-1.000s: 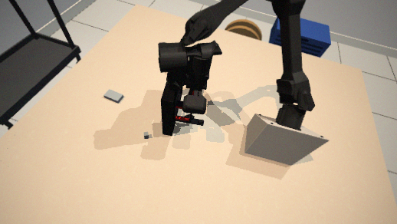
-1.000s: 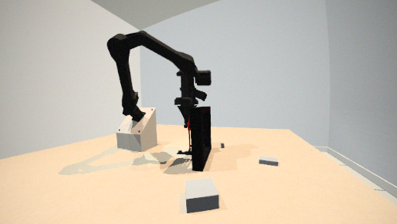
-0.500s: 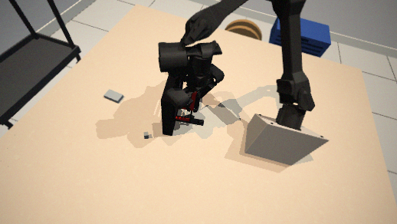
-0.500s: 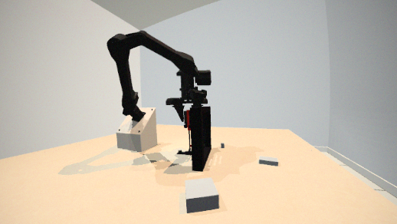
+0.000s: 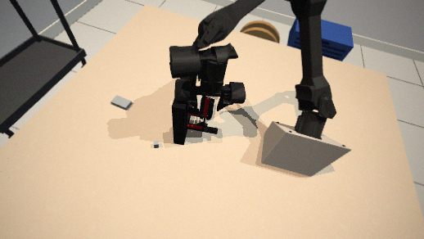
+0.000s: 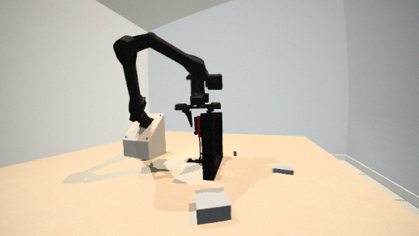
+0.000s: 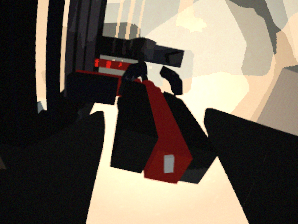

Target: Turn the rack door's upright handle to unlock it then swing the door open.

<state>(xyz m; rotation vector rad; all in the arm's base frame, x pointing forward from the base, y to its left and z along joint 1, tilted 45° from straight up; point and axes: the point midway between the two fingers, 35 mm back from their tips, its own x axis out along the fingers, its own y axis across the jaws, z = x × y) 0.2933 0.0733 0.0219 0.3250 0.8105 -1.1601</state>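
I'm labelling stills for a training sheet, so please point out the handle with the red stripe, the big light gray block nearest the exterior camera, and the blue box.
Handle [image 7: 168, 127]: wrist view, on its red stripe.
Light gray block [image 6: 213, 198]: exterior view, top face.
Blue box [image 5: 333, 33]: top view, upper face.
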